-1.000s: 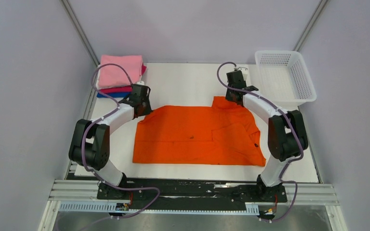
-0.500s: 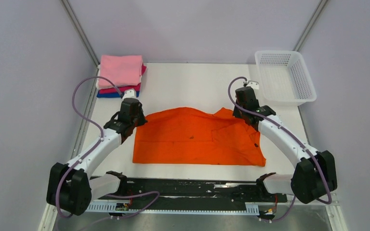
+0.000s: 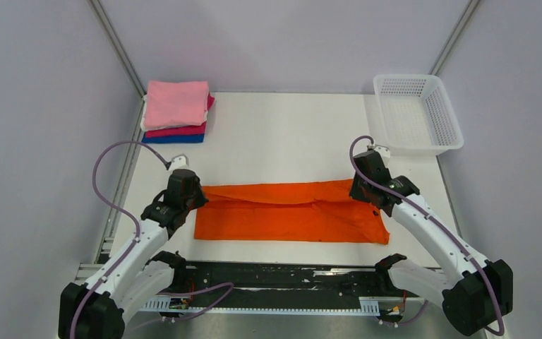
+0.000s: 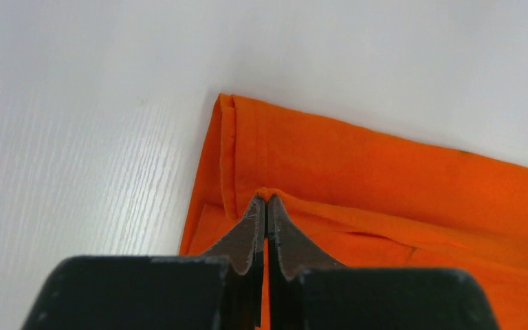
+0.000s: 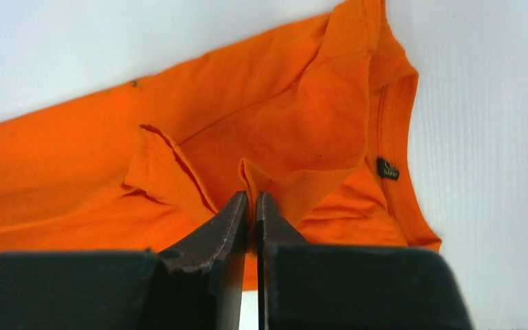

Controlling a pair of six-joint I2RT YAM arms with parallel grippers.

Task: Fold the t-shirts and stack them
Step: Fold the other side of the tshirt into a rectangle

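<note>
Lying across the near half of the white table (image 3: 282,134), the orange tee (image 3: 289,212) forms a long, low band running left to right, with its far part doubled over toward the near edge so that a soft crease runs along the middle of the band. The left gripper (image 3: 197,200) sits at the band's left end, on the far corner, with its jaws pressed together on a pinch of the orange cloth. In the left wrist view the two fingertips meet with a small ridge of fabric caught between them, just beside the stitched hem (image 4: 227,151), which runs away from the camera to a corner of the garment lying flat on the table. The right gripper (image 3: 358,191) is at the far corner of the right end, likewise clamped on the orange tee. In the right wrist view a small peak of cloth rises between its narrow tips, and the fabric around it is rumpled into loose folds. To the right of that pinch lies the neck opening, with its ribbed collar (image 5: 393,117) and a small dark label (image 5: 387,168) inside it; a tiny dark speck (image 5: 134,83) shows on the cloth farther off. Well apart from the orange tee, in the far left corner of the table, stands a neat stack (image 3: 176,116) with a light pink tee (image 3: 176,102) on top, a magenta tee (image 3: 183,130) beneath it and a blue tee (image 3: 173,138) at the bottom. A white mesh basket (image 3: 446,120) stands at the far right corner.
</note>
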